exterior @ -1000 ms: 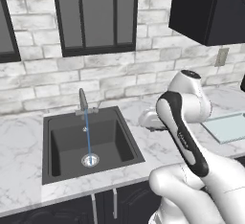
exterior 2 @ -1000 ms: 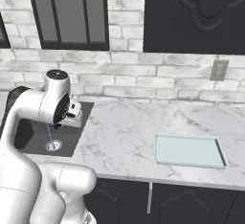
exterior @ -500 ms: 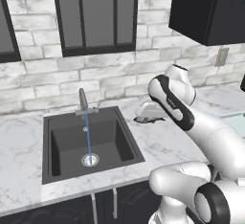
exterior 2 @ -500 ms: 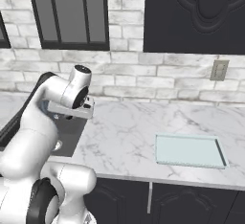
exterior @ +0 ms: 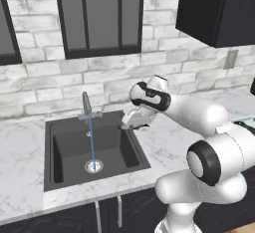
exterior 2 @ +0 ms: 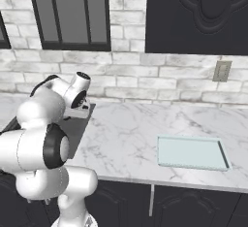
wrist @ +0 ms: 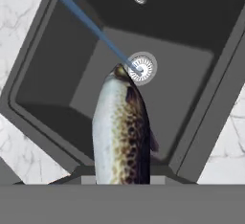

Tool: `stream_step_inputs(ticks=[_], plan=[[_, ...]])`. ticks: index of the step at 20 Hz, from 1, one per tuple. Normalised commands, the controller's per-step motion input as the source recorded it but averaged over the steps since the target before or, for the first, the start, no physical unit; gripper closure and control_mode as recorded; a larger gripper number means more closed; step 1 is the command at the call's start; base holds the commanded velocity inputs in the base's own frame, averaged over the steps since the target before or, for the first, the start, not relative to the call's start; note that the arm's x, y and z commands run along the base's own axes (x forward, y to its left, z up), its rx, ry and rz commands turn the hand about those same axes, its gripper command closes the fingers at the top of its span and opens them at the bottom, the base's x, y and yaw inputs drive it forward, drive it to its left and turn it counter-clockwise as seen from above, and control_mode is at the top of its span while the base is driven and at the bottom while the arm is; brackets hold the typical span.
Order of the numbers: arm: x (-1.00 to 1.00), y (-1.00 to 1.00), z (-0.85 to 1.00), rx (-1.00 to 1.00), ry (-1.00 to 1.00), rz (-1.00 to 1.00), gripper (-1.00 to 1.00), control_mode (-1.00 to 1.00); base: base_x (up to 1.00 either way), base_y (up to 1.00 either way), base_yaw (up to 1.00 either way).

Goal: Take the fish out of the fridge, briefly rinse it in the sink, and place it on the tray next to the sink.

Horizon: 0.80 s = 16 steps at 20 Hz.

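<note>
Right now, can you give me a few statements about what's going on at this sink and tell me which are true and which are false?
1. The hand holds a fish. True.
2. Water runs from the tap into the sink. True.
3. The fish lies on the tray. False: the tray holds nothing; the fish hangs at the sink's edge, over the basin.
4. The stream is falling on the fish. False: it lands at the drain, beyond the fish's tip.
5. The tray sits on the marble counter, apart from the sink. True.
</note>
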Motion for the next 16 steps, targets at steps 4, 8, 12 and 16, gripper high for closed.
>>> stream_step_inputs(ticks=[4,8,12,16], plan=[[0.47,0.64,-0.36,0.04,0.04,0.21,1.0,-1.0,0.0,0.0,0.0],[0.02,0.29,-0.35,0.21,-0.03,0.1,1.0,-1.0,0.0,0.0,0.0],[0.0,0.04,-0.27,0.31,-0.04,0.05,1.0,-1.0,0.0,0.0,0.0],[0.24,0.23,-0.2,0.06,0.0,0.04,1.0,-1.0,0.0,0.0,0.0]])
